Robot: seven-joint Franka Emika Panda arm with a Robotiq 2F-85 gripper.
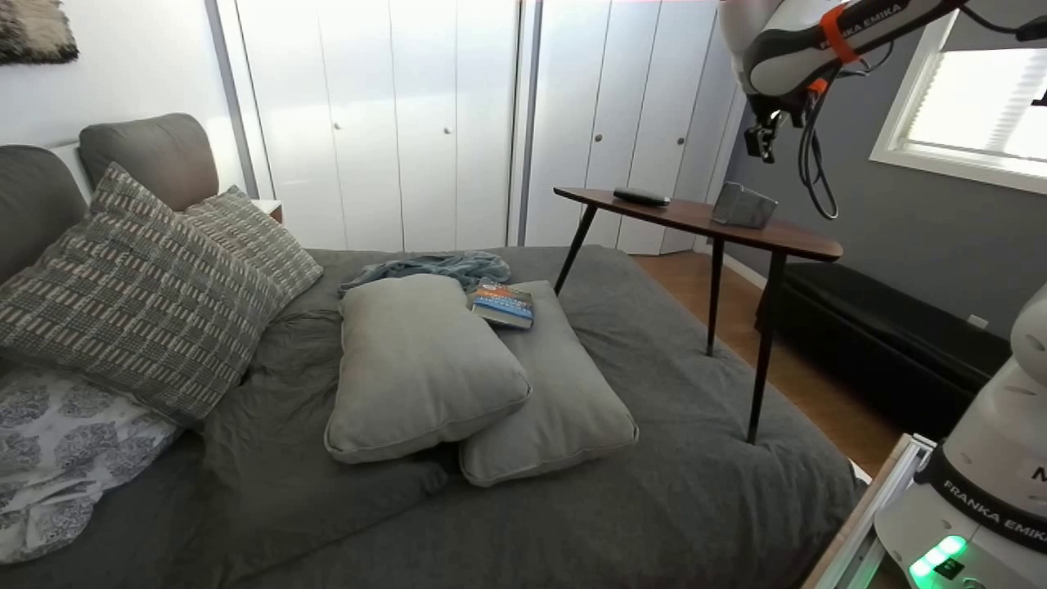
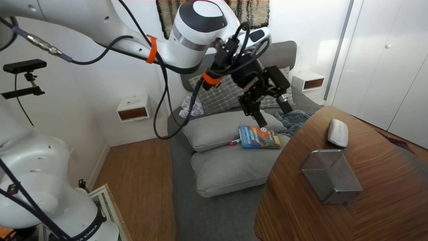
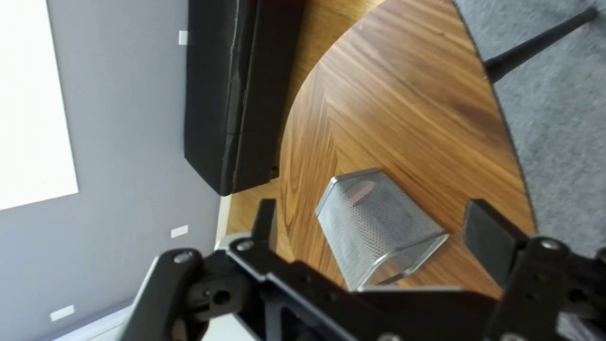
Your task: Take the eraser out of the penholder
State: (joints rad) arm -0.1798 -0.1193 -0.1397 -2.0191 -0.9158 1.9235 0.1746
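Note:
A silver mesh penholder (image 1: 743, 206) lies on its side on the brown table (image 1: 683, 214). It shows in an exterior view (image 2: 331, 177) and in the wrist view (image 3: 383, 218), with its open end at lower right there. A pink eraser (image 3: 360, 192) shows dimly through the mesh near the closed end. My gripper (image 3: 371, 215) is open and empty, its fingers spread to either side of the penholder in the wrist view. In both exterior views the gripper (image 1: 762, 143) (image 2: 275, 114) hangs above the tabletop, apart from the penholder.
A flat rounded case (image 1: 640, 196) lies on the table near the penholder, also in an exterior view (image 2: 337, 133). A black bench (image 3: 236, 94) stands behind the table. The bed holds grey pillows (image 1: 425, 368) and a book (image 1: 503, 305). Cables (image 1: 814, 147) hang from the wrist.

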